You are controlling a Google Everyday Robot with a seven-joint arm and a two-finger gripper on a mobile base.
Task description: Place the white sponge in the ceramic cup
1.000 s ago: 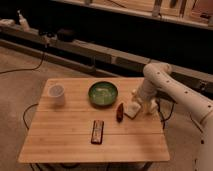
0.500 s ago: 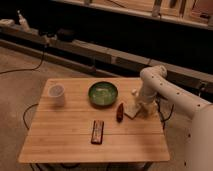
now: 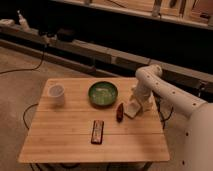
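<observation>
The white sponge [image 3: 132,109] lies flat on the wooden table [image 3: 65,140] near its right edge, right of the green bowl. The ceramic cup [image 3: 56,93] stands upright at the table's far left, well apart from the sponge. My gripper [image 3: 138,101] hangs from the white arm [image 3: 165,90], which comes in from the right. It points down right over the sponge's far edge, at or just above it. I cannot tell whether it touches the sponge.
A wide green bowl [image 3: 103,93] sits at the middle back of the table. A small red object [image 3: 120,112] lies just left of the sponge. A dark bar-shaped object [image 3: 97,131] lies in the front middle. A dark shelf runs behind the table.
The arm has shifted slightly left, bringing the gripper closer over the sponge. The sponge, cup and other objects have not moved.
</observation>
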